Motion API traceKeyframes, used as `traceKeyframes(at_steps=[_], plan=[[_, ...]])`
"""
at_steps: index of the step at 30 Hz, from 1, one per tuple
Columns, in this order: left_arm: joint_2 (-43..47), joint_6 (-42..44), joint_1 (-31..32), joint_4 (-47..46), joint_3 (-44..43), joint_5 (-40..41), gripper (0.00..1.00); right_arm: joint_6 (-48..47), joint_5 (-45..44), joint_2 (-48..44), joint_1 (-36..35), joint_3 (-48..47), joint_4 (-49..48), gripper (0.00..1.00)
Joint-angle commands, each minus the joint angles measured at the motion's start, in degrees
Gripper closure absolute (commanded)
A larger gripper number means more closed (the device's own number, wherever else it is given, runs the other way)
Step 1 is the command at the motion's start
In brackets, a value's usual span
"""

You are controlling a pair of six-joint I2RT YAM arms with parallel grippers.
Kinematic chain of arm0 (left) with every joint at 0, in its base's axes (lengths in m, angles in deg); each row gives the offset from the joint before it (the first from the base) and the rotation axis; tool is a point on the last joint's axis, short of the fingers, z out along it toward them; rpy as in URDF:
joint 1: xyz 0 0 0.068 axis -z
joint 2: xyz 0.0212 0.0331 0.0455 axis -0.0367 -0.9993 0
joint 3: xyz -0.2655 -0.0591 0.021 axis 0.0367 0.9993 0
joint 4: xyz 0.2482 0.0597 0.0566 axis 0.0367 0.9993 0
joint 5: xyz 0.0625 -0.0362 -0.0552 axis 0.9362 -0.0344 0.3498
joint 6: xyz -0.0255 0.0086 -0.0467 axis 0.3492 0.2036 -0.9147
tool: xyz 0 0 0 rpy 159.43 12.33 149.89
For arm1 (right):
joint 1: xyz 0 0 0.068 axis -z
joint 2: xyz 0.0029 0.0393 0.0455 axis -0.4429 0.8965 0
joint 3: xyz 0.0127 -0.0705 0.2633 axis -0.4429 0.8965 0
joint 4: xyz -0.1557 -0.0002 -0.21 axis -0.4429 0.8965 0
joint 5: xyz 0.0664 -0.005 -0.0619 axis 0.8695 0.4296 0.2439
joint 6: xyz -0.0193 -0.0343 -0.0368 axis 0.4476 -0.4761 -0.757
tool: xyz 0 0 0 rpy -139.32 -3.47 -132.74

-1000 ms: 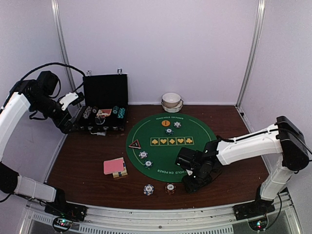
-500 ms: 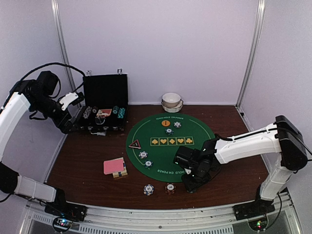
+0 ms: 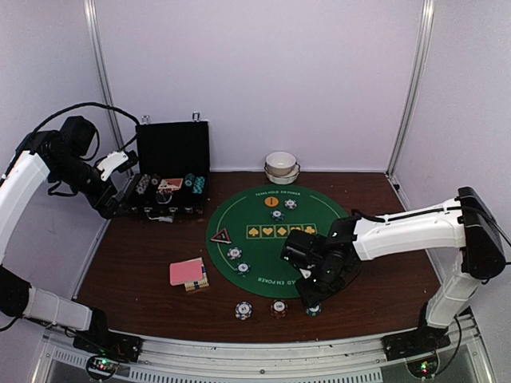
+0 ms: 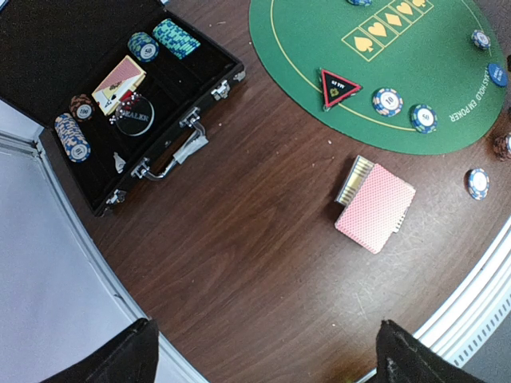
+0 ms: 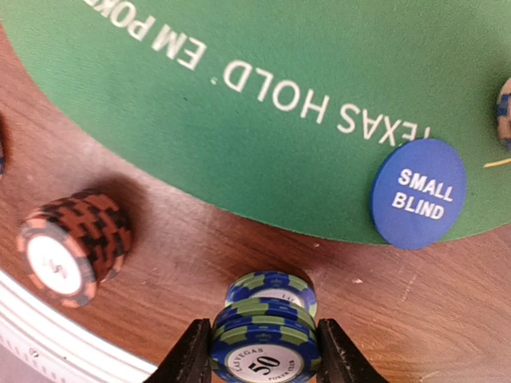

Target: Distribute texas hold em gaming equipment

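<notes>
Your right gripper point(image 5: 263, 348) pinches blue-green 50 chips point(image 5: 262, 365) over the wood just off the green mat point(image 5: 239, 120); your left gripper point(image 4: 263, 361) hangs wide open, empty. Placed on the mat: small blind button point(image 5: 417, 193), red triangle button point(image 4: 339, 84), several chips. Outstanding: card deck point(image 4: 377, 207) undealt beside the mat, chip stacks point(image 4: 176, 37) in the black case point(image 4: 56, 48).

Pink-backed cards point(image 4: 375, 206) near green felt mat point(image 4: 415, 72)

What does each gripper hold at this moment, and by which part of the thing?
The right gripper holds the blue-green chip stack by opposite sides of its rim, between the jaws. The left gripper is open and holds nothing.
</notes>
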Motion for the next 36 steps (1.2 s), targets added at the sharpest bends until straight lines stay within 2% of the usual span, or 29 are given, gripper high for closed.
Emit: traceKeyframes(at_steps=[1,7,17,28,36], plan=[[0.59,0.39,-0.35,0.03,-1.1,-0.51,0.02,-1.82,-3.42,-2.88,-0.22,-5.11,5.5,0.84],[0.73,0.21,-0.35,0.1,-1.35,-0.66,0.03,-4.83,-5.42,-0.62,3.43,-10.61,6.45,0.84],[1.73,0.35,-0.35,0.77,-1.63,-0.21,0.02,-10.62,-5.01,10.78,12.66,-17.49,1.6,0.85],[1.51,0.53,-0.35,1.19,-1.85,-0.24,0.02,-11.19,-4.23,14.37,14.65,-15.3,-1.67,0.86],[1.48,0.59,-0.35,1.22,-2.15,-0.05,0.03,-11.09,-4.03,15.59,14.92,-14.03,-2.91,0.83]])
